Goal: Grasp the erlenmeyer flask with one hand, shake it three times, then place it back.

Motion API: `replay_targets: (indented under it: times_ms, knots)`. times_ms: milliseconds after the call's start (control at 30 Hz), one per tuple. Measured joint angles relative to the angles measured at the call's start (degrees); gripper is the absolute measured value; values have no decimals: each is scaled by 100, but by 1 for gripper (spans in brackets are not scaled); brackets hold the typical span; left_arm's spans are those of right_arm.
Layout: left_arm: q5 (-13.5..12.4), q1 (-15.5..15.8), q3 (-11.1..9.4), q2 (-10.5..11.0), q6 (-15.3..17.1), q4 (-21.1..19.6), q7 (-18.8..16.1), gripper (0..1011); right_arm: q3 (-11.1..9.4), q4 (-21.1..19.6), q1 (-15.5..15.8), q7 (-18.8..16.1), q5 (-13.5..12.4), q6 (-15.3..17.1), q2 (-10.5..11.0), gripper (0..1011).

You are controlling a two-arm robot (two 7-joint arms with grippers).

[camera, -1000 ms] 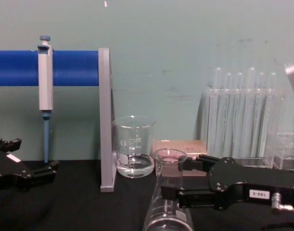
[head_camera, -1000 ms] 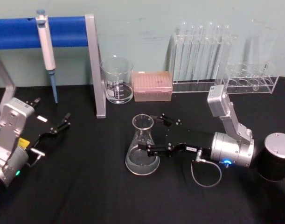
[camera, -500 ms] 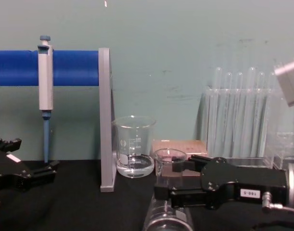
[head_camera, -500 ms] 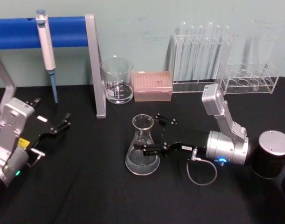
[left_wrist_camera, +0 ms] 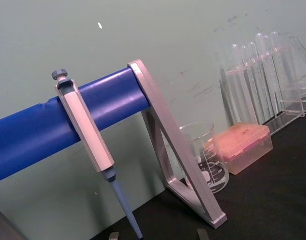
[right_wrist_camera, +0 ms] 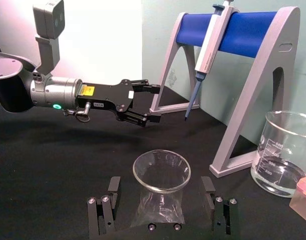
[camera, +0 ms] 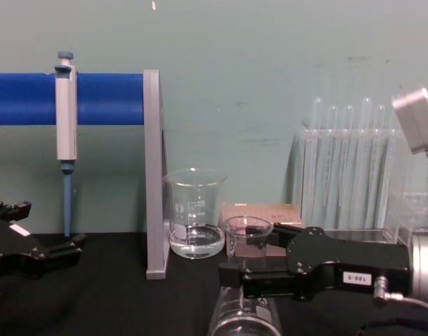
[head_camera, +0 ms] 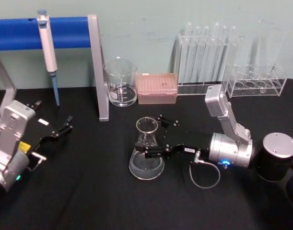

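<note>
Now that our right gripper's [head_camera: 153, 136] open fingers have slid around the erlenmeyer flask [head_camera: 146, 166], we can squeeze; our left gripper [head_camera: 57, 130] waits open by the table's [head_camera: 88, 201] left edge.

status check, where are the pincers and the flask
Right pincer open, jaws either side of erlenmeyer flask neck. Flask upright on black table. Left pincer open, parked left. Beaker behind, apart.

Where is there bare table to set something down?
Free: the front strip of the table, and the gap between left gripper and erlenmeyer flask. Crowded: the back row of pipette stand, beaker, tip box and tube racks, and the flask's right side, where the right gripper straddles it.
</note>
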State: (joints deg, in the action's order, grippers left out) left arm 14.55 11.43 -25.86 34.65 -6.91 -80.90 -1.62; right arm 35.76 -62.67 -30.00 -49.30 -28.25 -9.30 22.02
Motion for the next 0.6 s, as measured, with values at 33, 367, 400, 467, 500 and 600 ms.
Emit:
replay_targets:
  times_ms: [33,367,400,467,500,600]
  knots:
    - [0,0,0,0,0,0,0,1001,0,8,-4,-5,-3,0,-5,1000]
    - [0,0,0,0,0,0,0,1001,6,97,-36,-48,-25,-46,-66,1000]
    - [0,0,0,0,0,0,0,1001,9,101,-38,-48,-24,-50,-71,1000]
    - [0,0,0,0,0,0,0,1001,13,107,-44,-42,-17,-54,-79,1000]
    - [0,0,0,0,0,0,0,1001,14,107,-45,-35,-12,-57,-81,1000]
    - [0,0,0,0,0,0,0,1001,16,107,-45,36,39,-74,-85,1000]
